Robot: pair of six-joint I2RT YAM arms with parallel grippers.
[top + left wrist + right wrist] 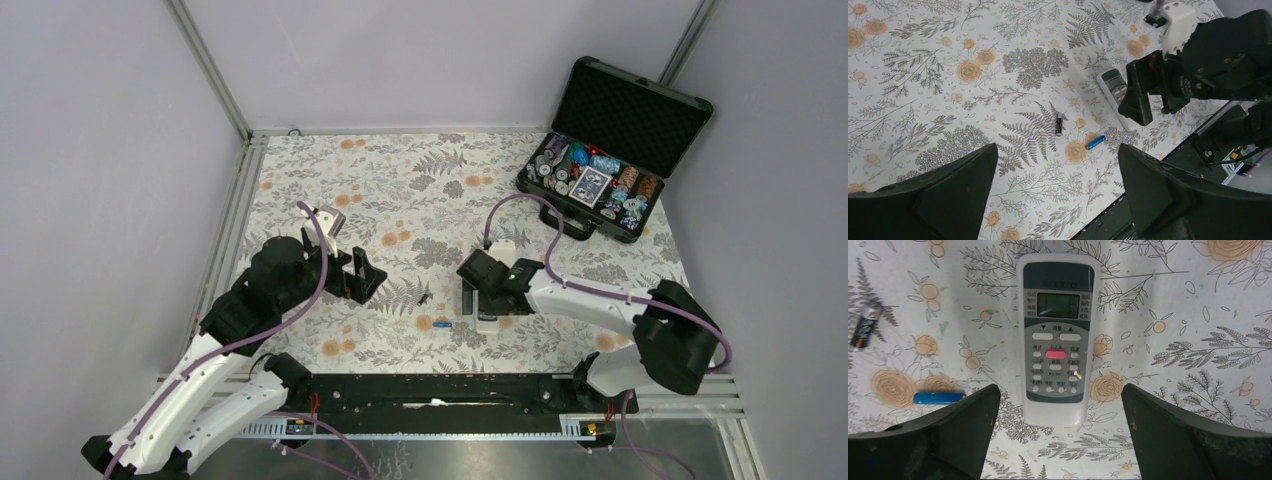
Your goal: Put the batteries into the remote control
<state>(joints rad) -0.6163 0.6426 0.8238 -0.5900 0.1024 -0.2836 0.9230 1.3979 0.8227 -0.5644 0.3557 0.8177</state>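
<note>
The white remote control point(1056, 340) lies face up on the flowered cloth, screen and buttons showing. It also shows in the left wrist view point(1113, 82) and, partly covered, in the top view point(488, 320). My right gripper point(1060, 390) is open and empty above the remote's near end, one finger on each side of it. A bright blue battery point(939, 398) lies left of the remote point(441, 324) point(1095, 142). A dark battery point(863, 329) lies further left point(424, 297) point(1059, 123). My left gripper point(362, 275) is open and empty above the cloth, left of both batteries.
A black hard case point(632, 105) with a foam lid stands open at the back right, filled with poker chips point(590, 180) and a card deck. A metal frame rail point(450, 385) runs along the table's near edge. Grey walls enclose the table.
</note>
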